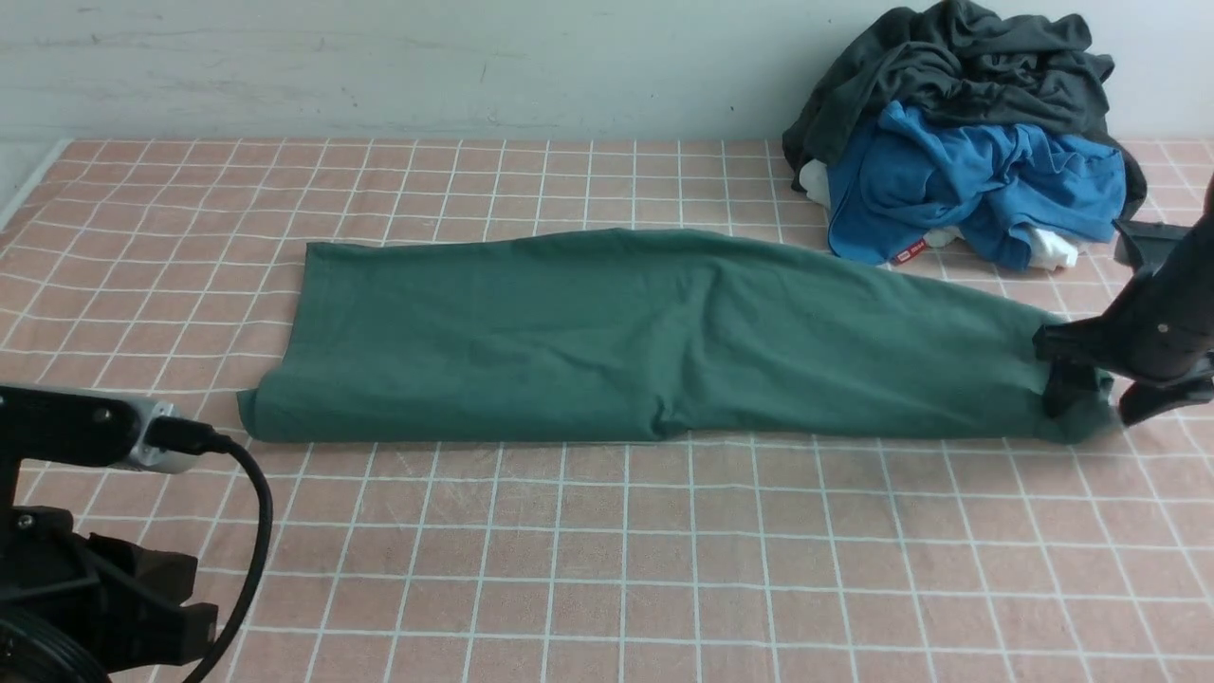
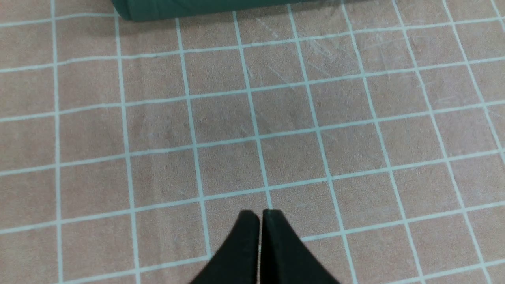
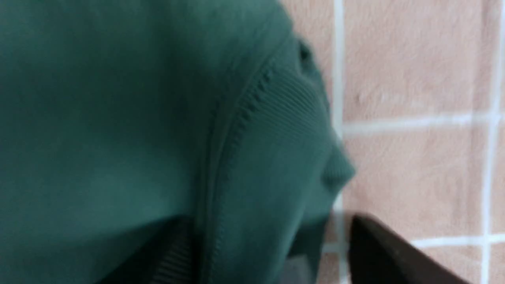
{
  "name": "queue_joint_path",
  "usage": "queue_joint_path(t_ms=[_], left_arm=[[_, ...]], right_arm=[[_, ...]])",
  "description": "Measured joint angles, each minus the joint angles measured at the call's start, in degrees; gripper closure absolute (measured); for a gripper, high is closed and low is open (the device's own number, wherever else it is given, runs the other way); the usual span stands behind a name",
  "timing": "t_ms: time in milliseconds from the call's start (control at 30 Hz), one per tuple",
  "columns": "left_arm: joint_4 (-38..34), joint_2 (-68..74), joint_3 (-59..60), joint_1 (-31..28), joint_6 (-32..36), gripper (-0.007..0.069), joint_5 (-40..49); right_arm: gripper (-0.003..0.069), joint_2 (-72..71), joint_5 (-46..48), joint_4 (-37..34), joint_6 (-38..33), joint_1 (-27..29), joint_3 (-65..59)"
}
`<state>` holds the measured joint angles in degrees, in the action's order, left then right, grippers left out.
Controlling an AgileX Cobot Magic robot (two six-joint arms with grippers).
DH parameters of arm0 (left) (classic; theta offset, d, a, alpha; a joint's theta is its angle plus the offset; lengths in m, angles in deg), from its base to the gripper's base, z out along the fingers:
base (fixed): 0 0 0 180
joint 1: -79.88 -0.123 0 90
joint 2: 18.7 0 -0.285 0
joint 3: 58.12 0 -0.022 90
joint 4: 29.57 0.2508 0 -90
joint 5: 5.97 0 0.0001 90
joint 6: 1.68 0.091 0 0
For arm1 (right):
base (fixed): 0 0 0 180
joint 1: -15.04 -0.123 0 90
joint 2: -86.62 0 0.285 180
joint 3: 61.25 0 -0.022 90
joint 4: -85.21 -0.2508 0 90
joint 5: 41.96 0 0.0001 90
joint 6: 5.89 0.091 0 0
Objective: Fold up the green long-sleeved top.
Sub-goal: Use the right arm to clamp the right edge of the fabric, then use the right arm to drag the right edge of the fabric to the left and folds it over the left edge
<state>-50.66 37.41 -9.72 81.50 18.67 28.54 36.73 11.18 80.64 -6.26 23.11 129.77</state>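
Pink gridded surface carried the green long-sleeved top in a long band, its ribbed end straddled by the parted right pincer, likely to fold it over; the left pincer hung closed, empty.

- Front view: between the arms, facing forward over the surface.
- Left wrist: close above it, sharing the green top and its edge.
- Right wrist: right against that top.

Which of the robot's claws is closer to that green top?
The right. The right gripper straddles the ribbed right end of the green long-sleeved top, jaws apart. The left gripper, shut, hangs over bare tablecloth short of its near left corner.
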Motion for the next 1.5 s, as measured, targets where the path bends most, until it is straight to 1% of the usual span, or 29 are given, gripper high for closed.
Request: queue_joint_path(t_ms=[67,167,200,233,267,333,467,533,633,700,767,800,833,900,933,967,1000,1033,1133,1267,1333,1367,1400,1433,1500], left_arm=[[-0.1,0.0,0.0,0.0,0.1,0.0628,-0.1],[-0.2,0.0,0.0,0.0,0.2,0.0628,-0.1],[-0.2,0.0,0.0,0.0,0.2,0.0628,-0.1],[-0.2,0.0,0.0,0.0,0.2,0.0628,-0.1],[-0.2,0.0,0.0,0.0,0.2,0.0628,-0.1],[-0.3,0.0,0.0,0.0,0.3,0.0628,-0.1],[-0.7,0.0,0.0,0.0,0.4,0.0628,-0.1],[-2.1,0.0,0.0,0.0,0.4,0.0628,-0.1],[-2.8,0.0,0.0,0.0,0.4,0.0628,-0.1],[-3.2,0.0,0.0,0.0,0.4,0.0628,-0.1],[-3.4,0.0,0.0,0.0,0.4,0.0628,-0.1],[-3.4,0.0,0.0,0.0,0.4,0.0628,-0.1],[-3.4,0.0,0.0,0.0,0.4,0.0628,0.0],[-3.4,0.0,0.0,0.0,0.4,0.0628,0.0],[-3.4,0.0,0.0,0.0,0.4,0.0628,0.0],[-3.4,0.0,0.0,0.0,0.4,0.0628,0.1],[-3.4,0.0,0.0,0.0,0.4,0.0628,0.3],[-3.4,0.0,0.0,0.0,0.4,0.0628,0.7],[-3.4,0.0,0.0,0.0,0.4,0.0628,2.4],[-3.4,-0.9,-0.2,0.2,0.5,0.0628,3.4],[-3.4,-2.2,-0.3,0.2,0.5,0.0628,3.4],[-2.8,-5.3,-0.3,0.2,1.0,0.0628,3.4],[-2.7,-5.7,-0.3,0.2,1.2,0.0628,3.4],[-2.1,-8.7,0.0,0.3,2.1,0.0628,3.3],[-1.7,-11.7,0.8,0.3,2.8,0.0628,3.1]], right_arm=[[0.0293,0.0,-0.1,-0.1,-0.2,0.0,0.0],[0.0488,-0.3,-0.2,-0.9,-2.0,0.0,0.0],[0.0586,-1.2,-0.1,-0.9,-3.1,0.0,0.0],[0.0613,-2.2,0.2,-0.5,-3.7,0.0,0.0],[0.0624,-3.3,0.7,0.4,-4.3,0.1,0.2],[0.0629,-5.2,1.6,1.7,-4.8,0.1,0.7],[0.0629,-12.3,7.8,12.0,-5.2,0.1,6.8],[0.0629,-15.4,9.5,14.0,-5.3,-0.6,11.2],[0.0629,-17.2,10.4,13.8,-5.3,-2.8,15.4],[0.0629,-17.6,10.7,11.9,-5.3,-9.3,20.8],[0.0629,-16.7,10.3,9.9,-5.3,-14.9,23.1],[0.0629,-16.4,10.0,9.6,-5.2,-15.6,23.2],[0.0629,-15.1,8.7,7.9,-5.0,-20.9,24.3],[0.0629,-12.0,5.4,5.6,-4.9,-27.4,24.8],[0.0629,-12.0,5.4,5.5,-4.9,-28.0,24.8],[0.0629,-9.0,3.2,4.6,-4.9,-32.1,25.0],[0.0629,-7.3,1.8,4.6,-4.9,-34.4,25.3],[0.0629,-4.7,0.4,4.1,-4.9,-37.9,25.8],[0.0629,1.7,-0.9,4.0,-4.7,-43.3,28.1],[0.0619,9.0,-0.8,4.0,-3.1,-47.3,34.0],[0.0604,10.8,-0.4,3.9,-3.1,-47.7,36.4],[0.0564,12.8,0.7,3.2,-3.1,-48.1,39.9],[0.0559,13.0,0.7,3.1,-3.1,-48.1,40.3],[0.0514,13.6,1.5,2.4,-3.1,-48.1,42.5],[0.0466,13.7,2.1,2.1,-3.1,-48.1,44.3]])
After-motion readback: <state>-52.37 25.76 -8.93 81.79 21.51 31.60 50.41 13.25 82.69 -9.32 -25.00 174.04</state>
